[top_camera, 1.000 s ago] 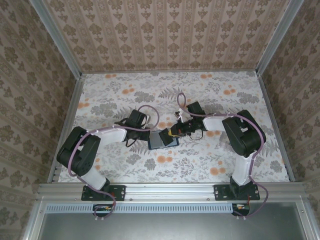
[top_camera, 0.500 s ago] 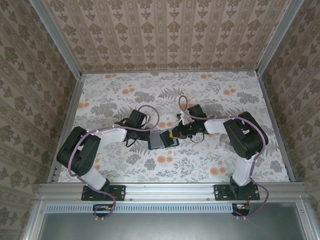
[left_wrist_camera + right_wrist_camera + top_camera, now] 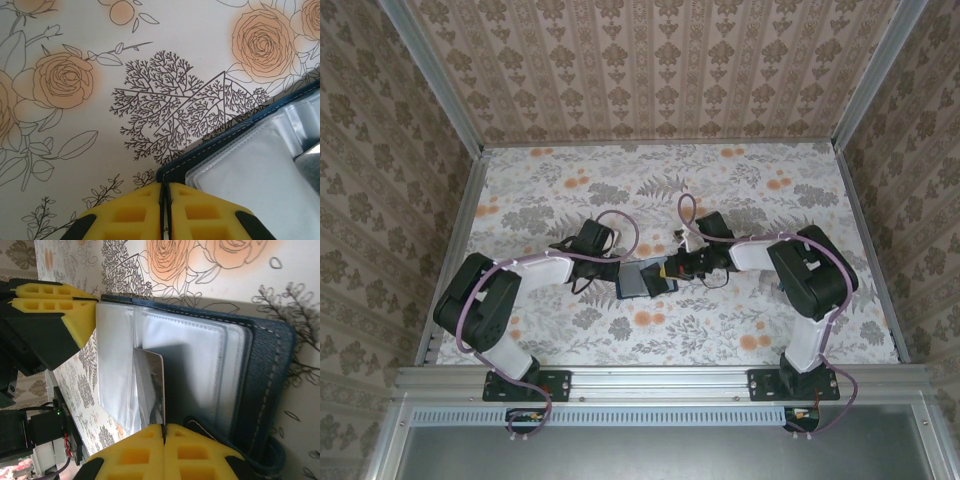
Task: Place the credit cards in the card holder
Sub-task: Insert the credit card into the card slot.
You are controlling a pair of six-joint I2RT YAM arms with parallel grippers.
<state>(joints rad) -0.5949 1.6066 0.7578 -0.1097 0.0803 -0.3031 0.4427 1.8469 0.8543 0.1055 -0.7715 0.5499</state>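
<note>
My left claw (image 3: 164,187) is closed tight on a corner of the holder (image 3: 250,170), pinning it open on the surface (image 3: 740,190). My right claw (image 3: 164,429) is clamped on one card (image 3: 151,382), whose far edge lies over the holder's clear sleeves (image 3: 117,350). I cannot tell whether it has entered a pocket.

The risk, I judge, is a slanted push that buckles the card or rides it over a sleeve. A hard push could also drag the holder out of my left grip.

Around the holder the surface is pale floral cloth with orange roses. Damask-papered walls (image 3: 650,70) close three sides.
</note>
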